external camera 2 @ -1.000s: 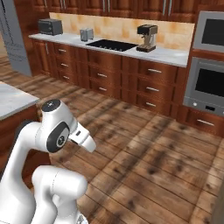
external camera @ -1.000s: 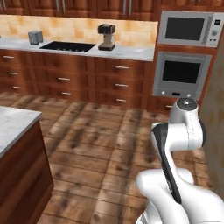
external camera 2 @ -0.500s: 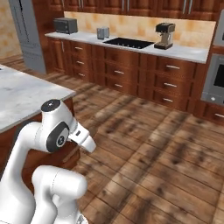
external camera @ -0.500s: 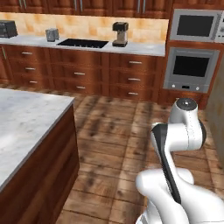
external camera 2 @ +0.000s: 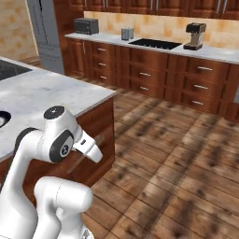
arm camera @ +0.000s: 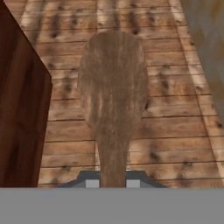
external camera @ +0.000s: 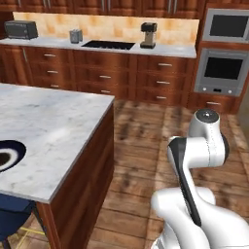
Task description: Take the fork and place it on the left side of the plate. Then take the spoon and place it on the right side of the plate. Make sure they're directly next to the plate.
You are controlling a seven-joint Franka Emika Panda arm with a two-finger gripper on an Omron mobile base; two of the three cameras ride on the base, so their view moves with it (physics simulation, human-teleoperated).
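Note:
The brown wooden spoon [arm camera: 113,96] fills the middle of the hand view, its oval bowl pointing away over the plank floor. My gripper [arm camera: 112,184] is shut on its handle, with a grey fingertip on each side. The plate [external camera: 19,148], with its dark navy rim and white ring, lies on the island's marble top at the far left edge of the left base view; a sliver of the plate [external camera 2: 3,116] also shows in the right base view. The fork is out of view.
The marble-topped island [external camera: 58,121] stands to my left, and its dark wood side [arm camera: 19,122] is close beside the hand. A blue stool [external camera: 12,209] sits under its near edge. Cabinets, a cooktop and a coffee machine [external camera: 148,35] line the back wall, with ovens [external camera: 223,70] to the right. Open plank floor lies ahead.
The whole picture has shifted, so the base has moved: the island has come far into view and the plate now shows at its edge. The arm's pose looks unchanged.

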